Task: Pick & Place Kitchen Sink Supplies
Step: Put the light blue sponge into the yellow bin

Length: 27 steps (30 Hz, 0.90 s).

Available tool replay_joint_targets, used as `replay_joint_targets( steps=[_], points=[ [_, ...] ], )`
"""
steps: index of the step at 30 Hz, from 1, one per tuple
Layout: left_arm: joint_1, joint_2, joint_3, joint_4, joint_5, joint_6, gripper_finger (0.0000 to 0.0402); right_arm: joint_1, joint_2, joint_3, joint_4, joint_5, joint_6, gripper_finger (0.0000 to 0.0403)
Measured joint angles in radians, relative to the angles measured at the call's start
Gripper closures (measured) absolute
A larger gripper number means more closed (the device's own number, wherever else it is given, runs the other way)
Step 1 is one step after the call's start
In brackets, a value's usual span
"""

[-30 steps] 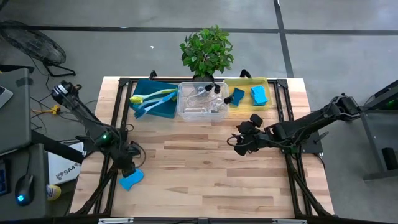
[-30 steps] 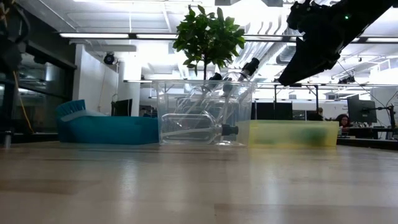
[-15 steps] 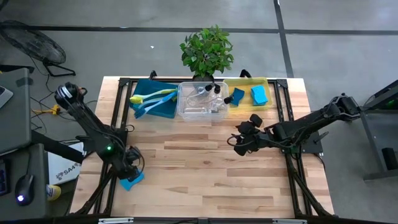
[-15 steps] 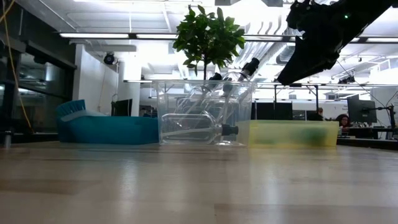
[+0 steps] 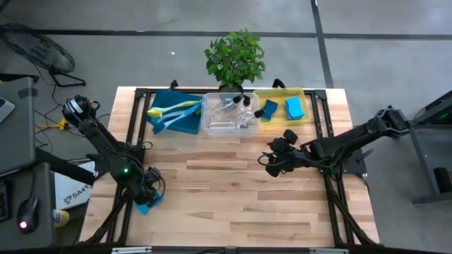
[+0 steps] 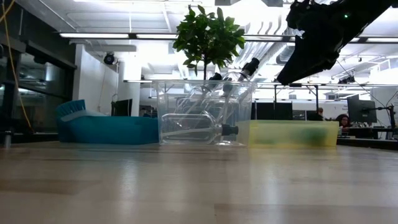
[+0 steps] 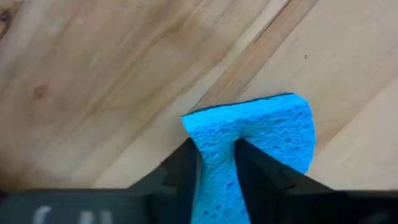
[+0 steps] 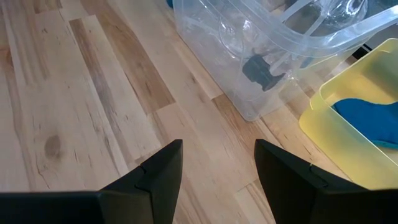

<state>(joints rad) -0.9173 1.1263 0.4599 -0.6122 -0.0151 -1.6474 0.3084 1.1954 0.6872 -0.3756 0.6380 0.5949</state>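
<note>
L fingers [image 7: 214, 168] are squeezing the soft, light blue sponge [image 7: 261, 134] in its middle; it's squishing in btwn them. R fingers [image 8: 214, 171] are hanging open, w/ nothing btwn them.

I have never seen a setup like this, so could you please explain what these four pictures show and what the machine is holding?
It is a robot with two dark arms at a wooden table. One camera looks down from above, one sits at table height, and one rides on each wrist. The left gripper, near the table's front left corner, pinches a blue sponge. The right gripper hovers open, holding nothing. At the back stand a teal bin with brushes, a clear bin with bottles, and a yellow bin with sponges.
</note>
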Motion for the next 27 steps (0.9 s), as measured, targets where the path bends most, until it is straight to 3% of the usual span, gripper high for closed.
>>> replay_joint_targets(
  steps=[7,15,27],
  points=[
    [0.000,0.000,0.000,0.023,0.000,0.042,0.0392,0.000,0.000,0.000,0.000,0.001,0.003,0.0210],
    [0.000,0.000,0.000,0.023,-0.012,0.047,0.0398,0.000,0.000,0.000,0.000,0.001,0.003,0.0210],
    [0.001,0.000,-0.001,0.131,-0.185,0.139,0.0401,0.000,0.000,0.000,0.005,0.001,0.008,0.0210]
  ],
)
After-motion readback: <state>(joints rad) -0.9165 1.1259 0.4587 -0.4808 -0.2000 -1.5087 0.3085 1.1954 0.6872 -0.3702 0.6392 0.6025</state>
